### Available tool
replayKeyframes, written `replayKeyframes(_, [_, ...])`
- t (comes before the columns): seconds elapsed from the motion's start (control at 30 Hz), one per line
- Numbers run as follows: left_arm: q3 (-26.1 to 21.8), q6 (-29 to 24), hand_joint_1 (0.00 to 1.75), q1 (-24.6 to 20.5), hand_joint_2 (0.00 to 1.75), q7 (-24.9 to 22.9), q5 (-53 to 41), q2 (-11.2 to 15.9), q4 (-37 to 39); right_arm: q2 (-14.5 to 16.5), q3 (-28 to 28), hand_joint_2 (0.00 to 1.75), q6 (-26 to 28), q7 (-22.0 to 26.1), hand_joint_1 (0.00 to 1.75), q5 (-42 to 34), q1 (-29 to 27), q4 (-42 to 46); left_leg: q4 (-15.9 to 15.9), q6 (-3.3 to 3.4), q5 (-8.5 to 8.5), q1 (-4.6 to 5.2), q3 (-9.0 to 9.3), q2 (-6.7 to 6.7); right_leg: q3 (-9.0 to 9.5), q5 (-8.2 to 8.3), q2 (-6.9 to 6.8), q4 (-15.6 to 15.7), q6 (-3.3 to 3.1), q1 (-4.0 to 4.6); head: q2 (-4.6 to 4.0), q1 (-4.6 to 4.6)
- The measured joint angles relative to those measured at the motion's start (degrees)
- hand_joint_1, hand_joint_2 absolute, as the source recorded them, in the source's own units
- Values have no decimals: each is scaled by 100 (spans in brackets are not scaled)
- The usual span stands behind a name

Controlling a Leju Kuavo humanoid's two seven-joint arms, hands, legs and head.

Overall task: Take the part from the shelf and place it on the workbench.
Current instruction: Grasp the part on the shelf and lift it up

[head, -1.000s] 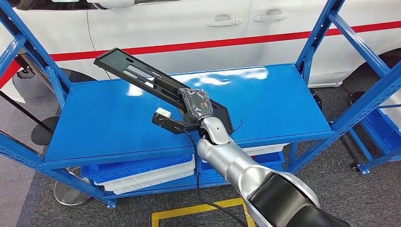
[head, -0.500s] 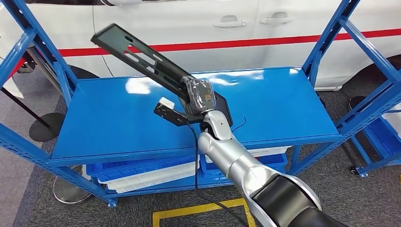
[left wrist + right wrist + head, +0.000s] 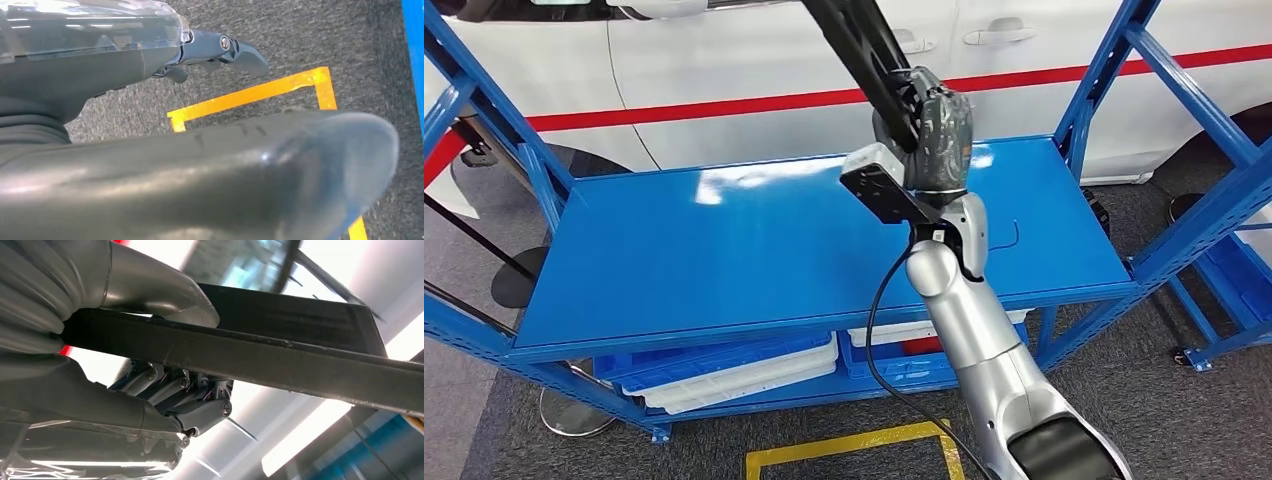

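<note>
Blue shelf (image 3: 754,250) top deck bare across its width, blue uprights at both ends, white car (image 3: 774,60) with a red stripe close behind. Grey carpet and a yellow floor marking (image 3: 854,445) in front.

Lower level: blue and white trays (image 3: 724,365) stacked; contents cannot be told.

Right hand (image 3: 936,130) raised above the deck's rear right part on a silver arm. Its fingers (image 3: 195,395) and thumb are closed around the part (image 3: 864,45), a long black bar lifted off the shelf, slanting up out of frame.

Left hand (image 3: 150,55) hangs over the carpet, its fingers straight and holding nothing.
</note>
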State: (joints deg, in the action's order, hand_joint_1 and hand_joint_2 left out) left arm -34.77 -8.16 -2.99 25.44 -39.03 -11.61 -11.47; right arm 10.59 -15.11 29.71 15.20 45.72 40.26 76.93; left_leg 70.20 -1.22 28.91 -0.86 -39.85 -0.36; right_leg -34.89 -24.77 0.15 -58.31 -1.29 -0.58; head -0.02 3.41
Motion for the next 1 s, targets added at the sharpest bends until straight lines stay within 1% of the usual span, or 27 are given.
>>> replayKeyframes(0.03, [-2,1,0,0,0,11,-3,8,0,-41,1,175,-14,109,175,-214,-69,275,-420,32,-205,5,184,0,10,-16,6,-9,14,0,0,0])
replayKeyframes(0.07, [-5,-1,0,-1,0,17,-5,15,0,-86,5,175,-13,225,175,-465,-125,554,-801,65,-349,17,364,0,14,-32,10,-22,33,10,0,0])
replayKeyframes(0.1, [-9,-4,0,-6,0,21,-7,20,0,-130,13,175,2,325,175,-701,-178,812,-1041,94,-414,30,478,0,13,-41,11,-28,57,18,0,0])
replayKeyframes(0.17, [-25,-11,0,-8,0,25,-7,26,0,-219,37,175,38,461,175,-1052,-279,1247,-1168,134,-397,56,547,-5,10,-44,8,-26,116,27,0,1])
replayKeyframes(0.2, [-34,-13,0,-7,0,26,-6,26,0,-254,49,175,42,490,175,-1142,-324,1414,-1186,161,-406,44,554,-5,11,-47,6,-22,150,27,0,1])
replayKeyframes(0.23, [-42,-14,0,-5,0,27,-5,27,0,-288,60,175,42,504,175,-1186,-358,1550,-1217,191,-422,34,567,-2,5,-73,5,-46,181,23,0,0])
replayKeyframes(0.27, [-49,-14,0,-9,0,28,-5,27,0,-320,72,175,41,518,175,-1207,-381,1664,-1248,226,-440,21,578,5,-41,-153,5,-152,211,20,0,-1])
replayKeyframes(0.3, [-54,-15,0,-16,0,28,-5,26,0,-352,83,175,40,529,175,-1218,-397,1755,-1274,256,-456,6,588,13,-139,-294,5,-369,239,16,0,-1])
replayKeyframes(0.37, [-63,-15,0,-28,0,29,-5,26,0,-412,101,175,40,545,175,-1231,-441,1877,-1280,285,-460,9,586,20,-490,-672,5,-1117,288,-5,0,-1])
replayKeyframes(0.4, [-70,-15,0,-30,0,29,-5,26,0,-437,105,175,41,548,175,-1237,-472,1911,-1276,285,-459,9,585,21,-653,-791,4,-1456,310,-20,0,-1])
replayKeyframes(0.43, [-79,-15,0,-29,0,29,-5,26,0,-459,108,175,42,550,175,-1245,-501,1936,-1270,284,-457,8,585,20,-744,-811,2,-1637,329,-39,0,0])
replayKeyframes(0.47, [-86,-15,0,-28,0,29,-5,25,0,-476,109,175,48,555,175,-1265,-521,1957,-1260,277,-452,4,585,18,-719,-716,-2,-1581,344,-61,0,0])
replayKeyframes(0.5, [-92,-17,0,-29,0,29,-4,23,0,-486,111,175,62,574,175,-1316,-534,1981,-1243,262,-442,-1,586,14,-580,-531,-7,-1299,355,-84,0,0])
replayKeyframes(0.53, [-97,-21,0,-29,0,29,-3,21,0,-493,116,175,89,611,175,-1405,-543,2018,-1217,238,-425,-6,583,9,-380,-337,-11,-891,364,-105,0,-1])
replayKeyframes(0.57, [-100,-24,0,-30,0,34,5,19,0,-504,126,175,128,668,175,-1527,-564,2069,-1182,206,-405,0,575,1,-194,-198,-10,-521,356,-104,0,-1])
replayKeyframes(0.6, [-108,-20,0,-30,0,43,27,19,0,-520,137,175,172,735,175,-1672,-612,2140,-1152,171,-394,7,567,-8,-63,-112,-4,-254,333,-101,0,-1])
replayKeyframes(0.63, [-122,-13,0,-29,0,57,60,19,0,-556,149,175,209,813,175,-1841,-696,2230,-1134,138,-392,14,560,-15,-8,-95,4,-136,302,-87,0,-1])
replayKeyframes(0.67, [-143,-4,0,-27,0,78,100,20,0,-608,158,175,229,898,175,-2028,-815,2325,-1130,107,-401,15,557,-23,-4,-99,12,-130,261,-61,0,0])
replayKeyframes(0.73, [-204,3,0,-19,0,116,169,23,0,-749,170,175,225,1104,175,-2445,-1087,2491,-1129,49,-386,-7,549,-24,-10,-63,5,-111,176,-54,0,0])
replayKeyframes(0.77, [-234,-8,0,-16,0,126,190,27,0,-807,174,175,212,1209,175,-2620,-1204,2546,-1054,24,-299,-17,520,-18,-19,-42,-3,-96,129,-57,0,0])
replayKeyframes(0.8, [-262,-23,0,-15,0,128,207,33,0,-853,178,175,200,1297,175,-2748,-1297,2584,-868,3,-141,-23,451,-8,-35,-17,-9,-80,83,-65,0,0])
replayKeyframes(0.83, [-288,-47,0,-17,0,123,222,41,0,-880,178,175,185,1361,175,-2829,-1364,2608,-565,-12,74,-27,342,2,-58,5,-15,-75,46,-64,0,0])
replayKeyframes(0.87, [-312,-72,0,-21,0,116,239,48,0,-898,178,175,167,1396,175,-2884,-1411,2624,-180,-21,301,-27,203,5,-88,25,-13,-75,18,-55,0,0])
replayKeyframes(0.9, [-341,-95,0,-24,0,108,260,55,0,-913,174,175,150,1411,175,-2922,-1441,2630,187,-25,480,-28,77,5,-121,48,-13,-76,0,-40,0,0])
replayKeyframes(0.93, [-370,-122,0,-26,0,102,278,62,0,-924,166,175,135,1415,175,-2950,-1455,2632,412,-19,566,-26,20,6,-154,74,-13,-78,-11,-20,0,0])
replayKeyframes(0.97, [-398,-152,0,-27,0,97,298,66,0,-930,157,175,122,1411,175,-2972,-1459,2632,425,0,551,-20,65,5,-187,102,-13,-79,-17,0,0,0])
replayKeyframes(1.0, [-423,-184,0,-28,0,95,321,69,0,-933,145,175,108,1396,175,-2989,-1452,2632,207,35,444,-7,225,5,-217,132,-12,-80,-19,20,0,0])
